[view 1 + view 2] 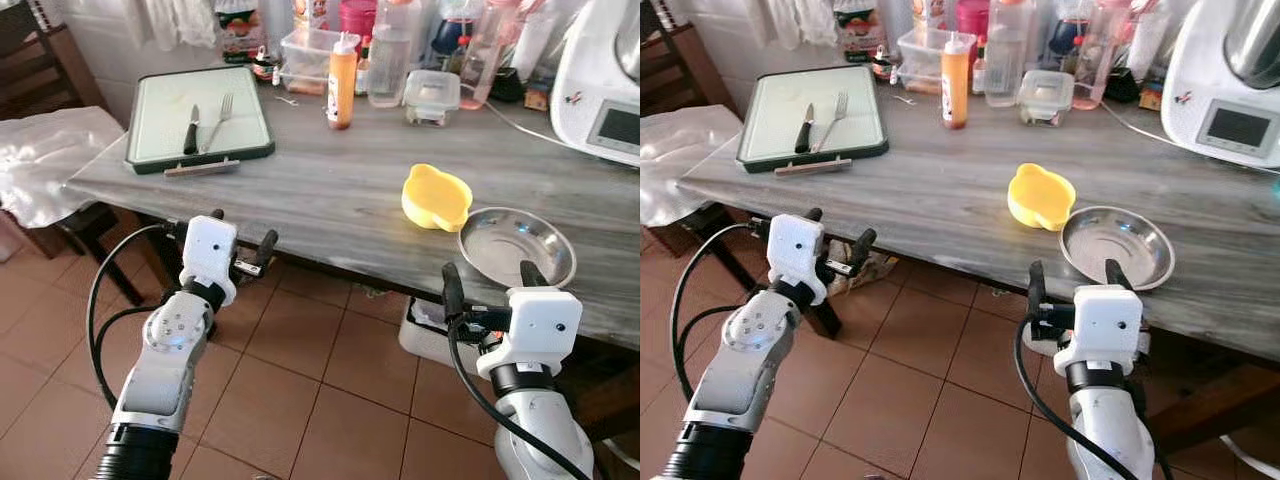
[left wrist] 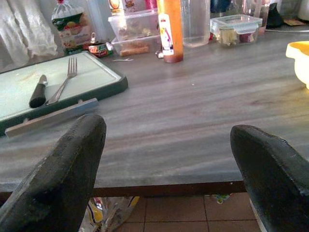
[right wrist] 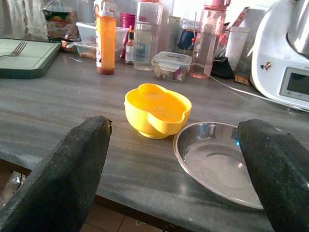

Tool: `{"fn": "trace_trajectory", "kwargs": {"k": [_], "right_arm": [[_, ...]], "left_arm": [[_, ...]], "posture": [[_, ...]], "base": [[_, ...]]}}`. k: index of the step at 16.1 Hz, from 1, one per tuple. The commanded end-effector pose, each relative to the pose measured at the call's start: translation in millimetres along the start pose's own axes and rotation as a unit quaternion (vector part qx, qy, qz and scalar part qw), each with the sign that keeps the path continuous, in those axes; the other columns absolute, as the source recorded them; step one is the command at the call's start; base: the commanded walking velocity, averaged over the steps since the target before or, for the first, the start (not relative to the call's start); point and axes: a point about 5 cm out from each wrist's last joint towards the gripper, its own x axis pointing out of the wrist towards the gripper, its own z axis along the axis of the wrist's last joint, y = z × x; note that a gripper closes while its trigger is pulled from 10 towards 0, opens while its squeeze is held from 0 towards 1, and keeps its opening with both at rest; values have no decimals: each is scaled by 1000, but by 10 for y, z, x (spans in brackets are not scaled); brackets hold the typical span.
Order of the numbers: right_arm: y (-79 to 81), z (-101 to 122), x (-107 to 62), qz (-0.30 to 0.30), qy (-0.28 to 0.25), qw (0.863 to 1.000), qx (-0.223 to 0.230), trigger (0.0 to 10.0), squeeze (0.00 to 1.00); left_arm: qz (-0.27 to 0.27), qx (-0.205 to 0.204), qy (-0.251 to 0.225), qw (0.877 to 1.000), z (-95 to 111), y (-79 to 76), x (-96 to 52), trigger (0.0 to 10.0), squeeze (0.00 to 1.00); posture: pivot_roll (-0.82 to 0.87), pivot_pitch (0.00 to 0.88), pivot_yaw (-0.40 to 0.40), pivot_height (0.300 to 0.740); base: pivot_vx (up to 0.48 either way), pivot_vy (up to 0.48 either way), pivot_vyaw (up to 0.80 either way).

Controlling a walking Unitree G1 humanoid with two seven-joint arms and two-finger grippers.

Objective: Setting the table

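- Left gripper (image 1: 241, 240) and right gripper (image 1: 492, 283) are hovering spread and empty before the table (image 1: 330, 200).
- Knife (image 1: 191, 130) and fork (image 1: 218, 121) are lying on the tray (image 1: 160, 160); bowl (image 1: 437, 197) and steel plate (image 1: 516, 245) are sitting untouched. Setting appears barely begun.

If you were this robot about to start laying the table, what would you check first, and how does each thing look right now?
1. Left gripper open and holding nothing: ok.
2. Right gripper open and holding nothing: ok.
3. Steel plate within easy reach of the right gripper, near the table edge: ok.
4. Yellow bowl upright and free to lift: ok, though it sits right against the plate.
5. Knife and fork lying loose on the green board: ok.
6. Whether the plate and bowl are clean: cannot tell.
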Motion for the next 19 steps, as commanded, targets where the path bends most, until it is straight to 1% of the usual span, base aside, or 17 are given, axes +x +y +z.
{"fn": "trace_trajectory", "kwargs": {"k": [1, 5, 8, 19], "right_arm": [[-23, -28, -1, -7, 4, 1000, 2, 10000, 0], [-57, -97, -39, -13, 21, 1000, 10, 10000, 0], [-90, -118, -40, -19, 26, 999, 15, 10000, 0], [-102, -130, -32, -23, 27, 999, 19, 10000, 0]], "left_arm": [[-4, 2, -6, 1000, 41, -5, 29, 10000, 0], [-4, -2, 2, 1000, 1, -45, 13, 10000, 0], [-4, -4, 6, 1000, -7, -37, 29, 10000, 0], [-8, -5, 9, 1000, -9, -64, 50, 10000, 0]], "posture": [[91, 77, 29, 740], [79, 89, 27, 740], [76, 90, 27, 740], [74, 90, 27, 740]], "base": [[0, 0, 0], [0, 0, 0], [-247, 0, 0], [-315, 0, 0]]}}
